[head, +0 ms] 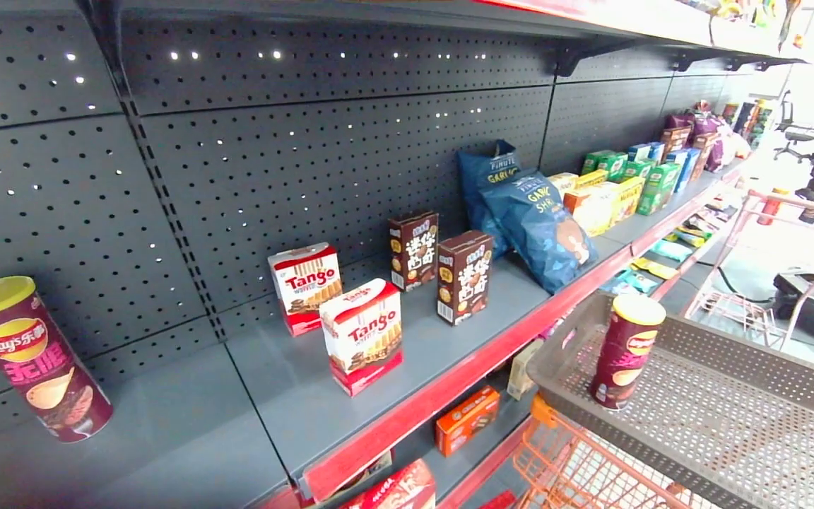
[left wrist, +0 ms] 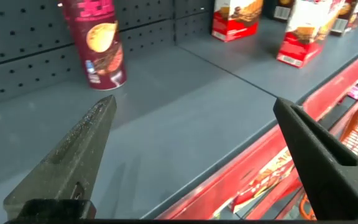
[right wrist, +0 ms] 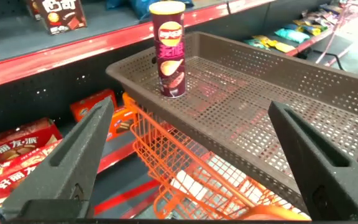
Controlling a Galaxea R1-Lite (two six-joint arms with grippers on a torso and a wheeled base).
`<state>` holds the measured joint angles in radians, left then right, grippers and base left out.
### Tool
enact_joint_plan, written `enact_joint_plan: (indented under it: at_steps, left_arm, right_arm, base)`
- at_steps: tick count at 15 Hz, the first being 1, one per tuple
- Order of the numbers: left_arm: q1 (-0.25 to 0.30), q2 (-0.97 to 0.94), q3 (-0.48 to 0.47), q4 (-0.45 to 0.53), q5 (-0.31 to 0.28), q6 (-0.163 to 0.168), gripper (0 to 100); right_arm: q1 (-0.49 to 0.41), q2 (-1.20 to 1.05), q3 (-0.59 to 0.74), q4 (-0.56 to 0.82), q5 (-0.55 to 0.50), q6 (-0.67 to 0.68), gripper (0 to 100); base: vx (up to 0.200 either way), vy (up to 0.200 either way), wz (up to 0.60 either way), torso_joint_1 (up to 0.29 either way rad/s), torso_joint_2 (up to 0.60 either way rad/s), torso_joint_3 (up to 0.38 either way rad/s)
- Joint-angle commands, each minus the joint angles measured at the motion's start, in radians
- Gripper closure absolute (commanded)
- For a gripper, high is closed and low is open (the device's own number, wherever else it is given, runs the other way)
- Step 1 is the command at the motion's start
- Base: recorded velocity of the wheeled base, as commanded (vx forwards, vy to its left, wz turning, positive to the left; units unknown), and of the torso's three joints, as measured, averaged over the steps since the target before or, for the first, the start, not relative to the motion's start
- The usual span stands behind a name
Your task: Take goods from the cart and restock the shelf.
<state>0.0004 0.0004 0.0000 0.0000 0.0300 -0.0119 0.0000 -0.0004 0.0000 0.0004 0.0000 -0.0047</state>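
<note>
Left end effector (left wrist: pixel 194 106) is spread wide and empty, over bare shelf (head: pixel 188 424) deck near the red front edge. Maroon chips can with yellow-green lid (head: pixel 32 357) stands upright on that shelf, close to the pegboard back and at the left end of the row, well apart from the left end effector's tips. Right end effector (right wrist: pixel 191 107) is also spread wide, gripping nothing, and faces the cart basket (head: pixel 732 410). A second chips can (head: pixel 626 350) stands upright in the grey perforated basket, in the corner nearest the shelf, on the basket floor, apart from the right end effector. The basket sits on an orange wire cart frame (right wrist: pixel 166 162). Further along the shelf: two red-and-white wafer boxes (head: pixel 363 336), one nearer the front edge and one behind it; then two brown snack boxes (head: pixel 463 276), upright and staggered the same way; then two blue snack bags (head: pixel 538 226) leaning against the back panel. Beyond them are yellow and green boxes (head: pixel 626 187). An orange box (head: pixel 467 418) lies on the lower shelf below the red edge, beside the cart.
</note>
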Motion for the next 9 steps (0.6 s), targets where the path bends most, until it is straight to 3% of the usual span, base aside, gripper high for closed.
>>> enact_joint_plan:
  at_steps: [1, 9]
  left_arm:
    - [0.000, 0.000, 0.000, 0.000, 0.001, 0.000, 0]
    - [0.000, 0.000, 0.000, 0.000, 0.001, 0.000, 0]
  right_arm:
    - [0.000, 0.000, 0.000, 0.000, 0.000, 0.000, 0]
    - [0.000, 0.000, 0.000, 0.000, 0.000, 0.000, 0]
  base:
    - [0.000, 0.000, 0.00, 0.000, 0.00, 0.000]
    - [0.000, 0.000, -0.07, 0.000, 0.00, 0.000]
